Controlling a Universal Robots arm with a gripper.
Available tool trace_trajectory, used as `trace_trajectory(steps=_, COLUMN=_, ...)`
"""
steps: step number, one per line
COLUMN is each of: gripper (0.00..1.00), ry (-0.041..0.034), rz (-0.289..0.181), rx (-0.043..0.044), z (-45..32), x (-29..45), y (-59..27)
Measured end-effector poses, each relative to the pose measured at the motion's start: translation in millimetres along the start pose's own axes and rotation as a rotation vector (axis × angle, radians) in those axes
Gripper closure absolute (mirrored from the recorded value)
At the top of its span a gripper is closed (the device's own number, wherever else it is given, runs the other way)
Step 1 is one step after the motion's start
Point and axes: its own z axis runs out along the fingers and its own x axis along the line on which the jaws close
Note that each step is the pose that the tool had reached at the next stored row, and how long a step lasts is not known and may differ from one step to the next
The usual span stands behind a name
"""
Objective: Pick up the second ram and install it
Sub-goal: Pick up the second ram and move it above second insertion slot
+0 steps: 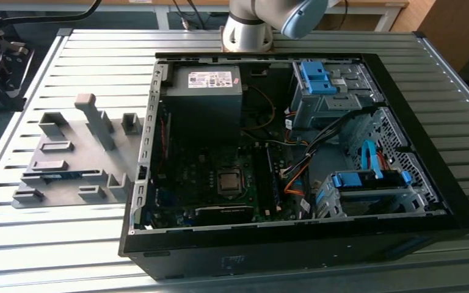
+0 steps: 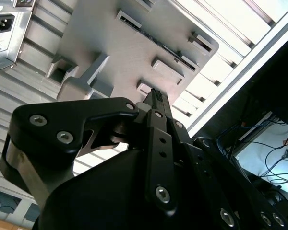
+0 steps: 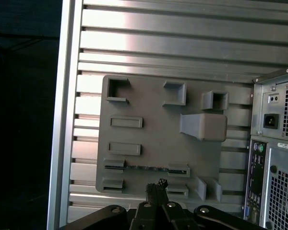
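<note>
Bench: slatted aluminium table (image 1: 96,55) carrying an open desktop computer case (image 1: 454,207) laid on its side, so the motherboard (image 1: 210,177) faces up for access from above
Fixture: grey plastic fixture (image 1: 83,155) on the table just beside the case, on the exterior view's left; we take its upright blocks and slots as a way to keep parts in fixed, repeatable poses
Task part: second ram (image 3: 149,167) stands on its long edge, each end seated in a slotted block of the fixture; we judge this leaves both faces free for a pinch from above
Arm: robot arm (image 1: 247,30) rises from the far side of the table, behind the case
Gripper: gripper (image 3: 156,186) hangs over the fixture, pointing down at it, tips near the ram's line in the first wrist view and, in our judgement, clear of it
Fingers: pressed together, nothing between them
Status: ram not yet lifted from its blocks; we judge installation not begun
</note>
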Motion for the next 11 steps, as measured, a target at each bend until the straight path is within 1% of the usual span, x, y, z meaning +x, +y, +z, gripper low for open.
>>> trace_trajectory(steps=9, gripper=0.89, ry=0.0, rz=-0.001, rx=0.0, z=0.0, x=0.6, y=0.0)
trace_trajectory(steps=11, gripper=0.89, ry=0.0001, rz=-0.011, rx=-0.0001, z=0.0, x=0.7, y=-0.1)
